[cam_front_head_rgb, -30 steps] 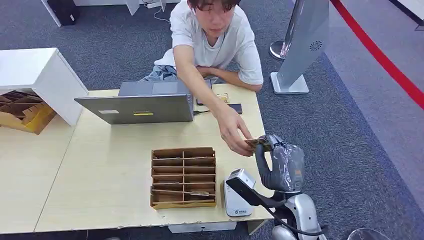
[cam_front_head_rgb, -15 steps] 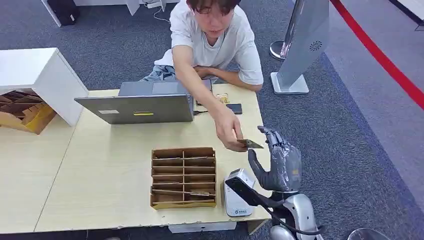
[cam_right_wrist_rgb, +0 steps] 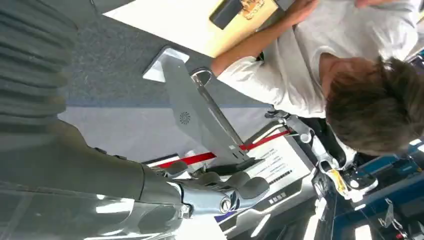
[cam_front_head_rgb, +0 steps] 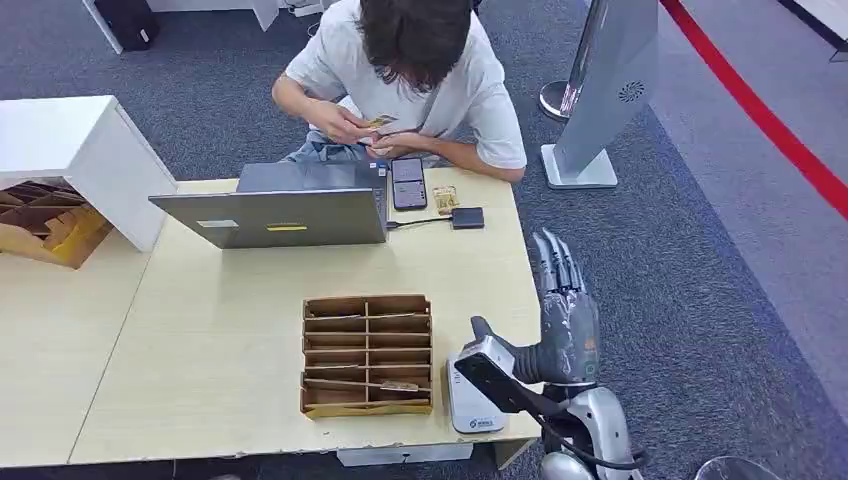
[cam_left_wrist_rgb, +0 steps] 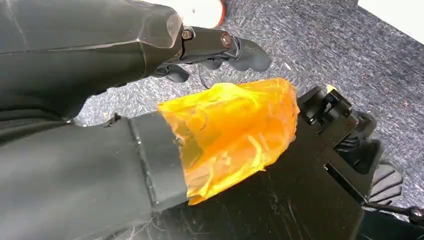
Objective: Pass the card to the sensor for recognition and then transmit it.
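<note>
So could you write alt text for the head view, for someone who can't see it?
A robot's right hand hovers open and empty, fingers spread, above a white card sensor at a wooden table's edge. Across the table a person holds a card behind a laptop; a cardboard divider tray sits mid-table.

light: bright, even, soft shadows | head view sharp | wrist views: near parts blurred, glare

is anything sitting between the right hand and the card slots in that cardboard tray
Yes. The right hand hovers open past the table's right edge; the white sensor sits beside the cardboard tray, between them.
</note>
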